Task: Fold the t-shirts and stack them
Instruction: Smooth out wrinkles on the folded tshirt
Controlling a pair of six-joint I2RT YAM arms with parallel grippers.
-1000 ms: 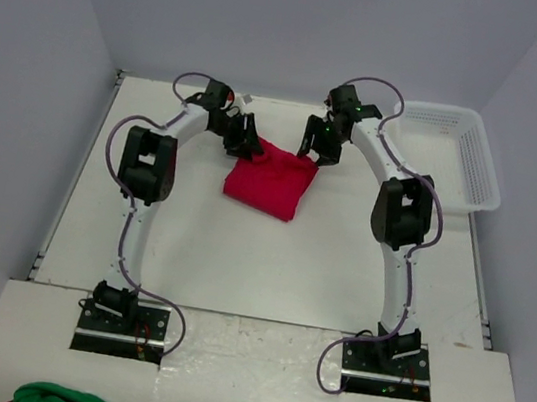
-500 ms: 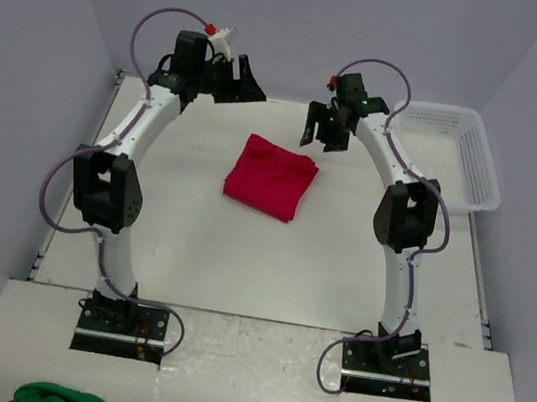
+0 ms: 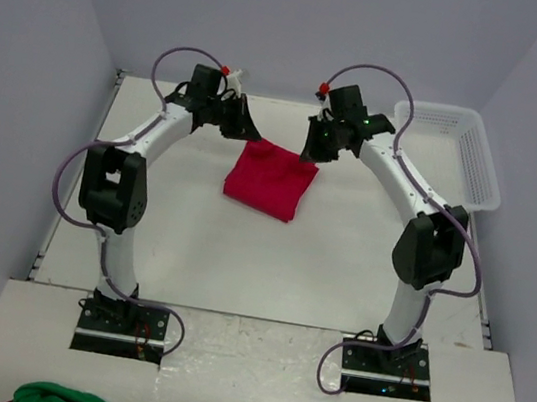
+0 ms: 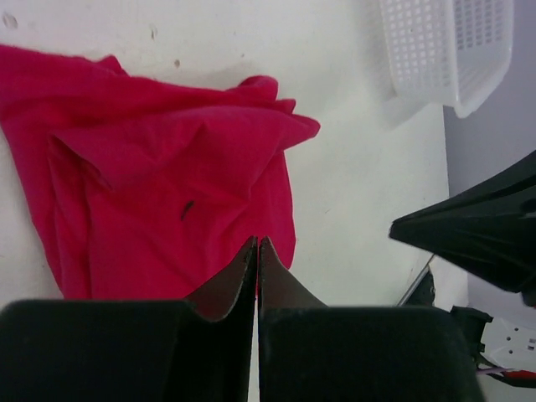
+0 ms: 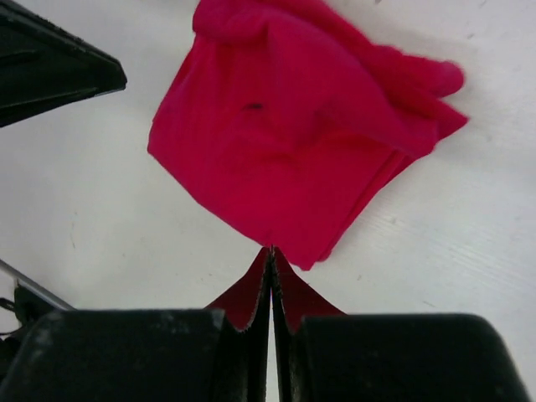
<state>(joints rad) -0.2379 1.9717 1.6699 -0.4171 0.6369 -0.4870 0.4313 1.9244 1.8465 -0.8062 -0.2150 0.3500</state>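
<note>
The red t-shirt is lying folded into a rough rectangle on the far middle of the table, well to the left of the white mesh basket at the far right corner. Its far edge is looking rumpled, with loose layers puffing up and one corner poking out toward the basket.

The left pincer is hanging over the shirt's far left corner with its fingers pressed flat together and no cloth showing between them. The right pincer is doing the same over the far right corner, closed and gripping nothing that can be seen.

The main risk is lying in that loose fold. Closed fingers descending onto the cloth would be pushing instead of pinching, so they could be dragging the top layer sideways and opening the rectangle. If they open and bite shallowly, they may be catching only the upper layer, and lifting would then be peeling the fold apart.

The two pincers are also working near each other at the same edge, with the right one showing in the left wrist view. Any inward move is risking a clash between them, or a pull in opposite directions that is stretching the shirt out of shape.
</note>
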